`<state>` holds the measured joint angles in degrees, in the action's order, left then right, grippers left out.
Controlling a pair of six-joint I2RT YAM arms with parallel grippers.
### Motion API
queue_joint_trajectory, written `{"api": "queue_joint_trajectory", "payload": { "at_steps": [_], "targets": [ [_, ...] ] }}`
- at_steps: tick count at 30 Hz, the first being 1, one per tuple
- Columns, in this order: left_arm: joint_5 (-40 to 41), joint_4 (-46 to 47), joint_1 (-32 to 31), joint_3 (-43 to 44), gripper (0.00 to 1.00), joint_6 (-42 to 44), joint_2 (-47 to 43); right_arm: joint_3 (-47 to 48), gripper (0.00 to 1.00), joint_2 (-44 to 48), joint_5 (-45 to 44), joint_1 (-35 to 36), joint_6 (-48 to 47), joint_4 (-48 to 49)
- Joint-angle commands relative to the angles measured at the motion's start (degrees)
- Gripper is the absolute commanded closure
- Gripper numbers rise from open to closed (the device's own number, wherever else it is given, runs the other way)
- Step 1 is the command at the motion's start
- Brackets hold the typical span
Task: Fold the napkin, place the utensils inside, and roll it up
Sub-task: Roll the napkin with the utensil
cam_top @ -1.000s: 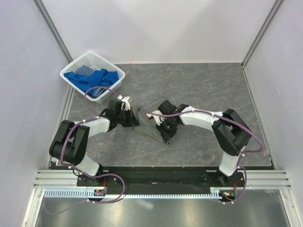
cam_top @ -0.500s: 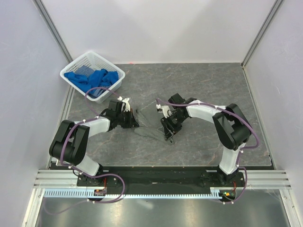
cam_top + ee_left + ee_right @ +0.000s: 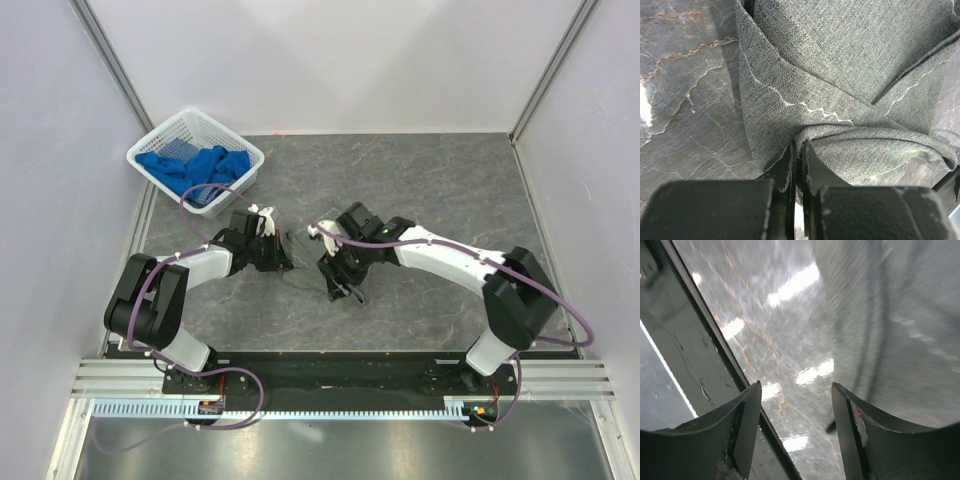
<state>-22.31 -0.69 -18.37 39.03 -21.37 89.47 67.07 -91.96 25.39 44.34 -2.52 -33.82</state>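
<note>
At the back left, a white basket [image 3: 156, 133] heaped with blue cloths [image 3: 200, 165], same spot as half a second ago.

Next, left gripper [image 3: 278, 258]: low on the grey tabletop [image 3: 430, 190], not shifted since the earlier frames. In its wrist view, fingers [image 3: 785, 165] pressed together on a bunched fold of the napkin [image 3: 840, 75], with cloth pinched in the thin slit between them. Rest of the napkin rumpled ahead of them, lighter hem stitching zigzagging across the folds, bare tabletop showing to the left.

From above, napkin gathered on the table between the two grippers, toward the left of centre. Now spread about as wide as a second ago.

Right gripper [image 3: 338, 285]: closer to the left gripper than half a second ago, moved leftward and slightly toward the near edge; elbow of that arm swung further out to the right. Wrist view blurred; fingers [image 3: 747, 425] spread wide apart, nothing between them, tabletop below and grey cloth smeared across the upper right.
</note>
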Motion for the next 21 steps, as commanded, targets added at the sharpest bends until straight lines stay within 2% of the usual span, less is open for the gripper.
{"api": "queue_joint_trajectory", "payload": {
  "at_steps": [1, 8, 13, 21],
  "targets": [
    [3.0, -3.2, 0.2, 0.8, 0.98, 1.2, 0.7, -2.6, 0.35, -4.9, 3.6, 2.0, 1.8, -2.4],
    [3.1, -3.3, 0.2, 0.5, 0.98, 1.6, 0.6, 0.0, 0.36, -8.5, -8.0, 1.2, 0.6, -7.6],
    [3.1, -3.3, 0.2, 0.3, 0.98, 1.8, 0.3, 2.6, 0.35, -8.1, -8.4, -0.7, 0.2, -7.6],
    [3.1, -3.4, 0.3, 0.3, 0.98, 1.9, 0.6, 0.4, 0.35, -11.1, -9.5, -3.8, -0.3, -5.5]
  ]
}}
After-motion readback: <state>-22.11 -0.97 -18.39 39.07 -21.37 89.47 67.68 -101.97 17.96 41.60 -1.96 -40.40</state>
